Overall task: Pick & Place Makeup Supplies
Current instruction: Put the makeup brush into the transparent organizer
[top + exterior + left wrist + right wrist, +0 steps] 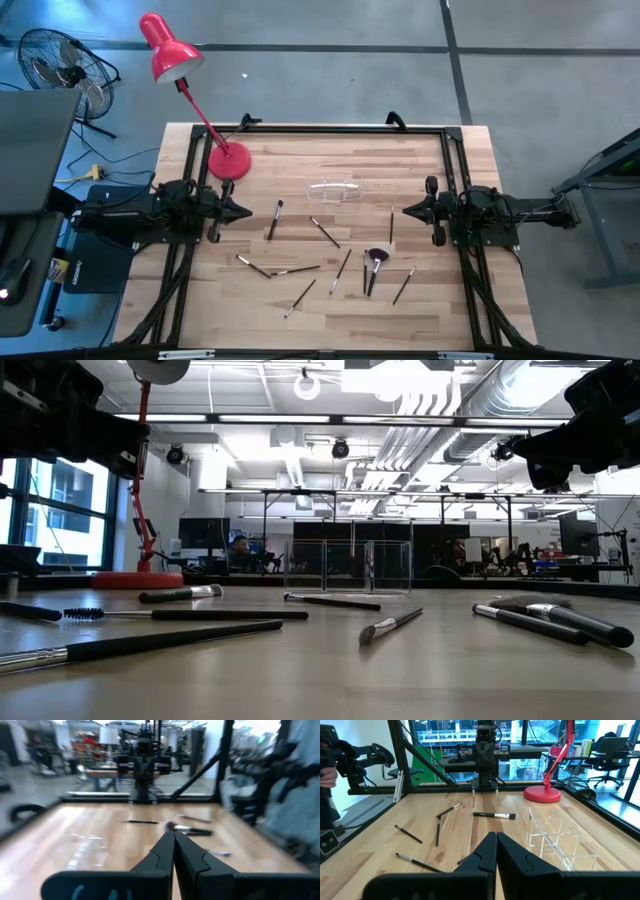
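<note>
On desk [460, 300]: brushes [376, 262] all lay scattered, none in clear holder [335, 190] | left tool [243, 211], right tool [409, 211] fingers together, empty, at sides | task unstarted.

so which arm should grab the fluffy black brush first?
Right, probably. The fluffy black brush lies near the right gripper, which is parked shut at the table's right side. The left gripper, also shut, waits at the left edge, farther off, with other brushes closer to it.

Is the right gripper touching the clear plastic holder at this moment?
Apart. The high view shows the right gripper at the table's right side, bare wood between it and the clear holder.
</note>
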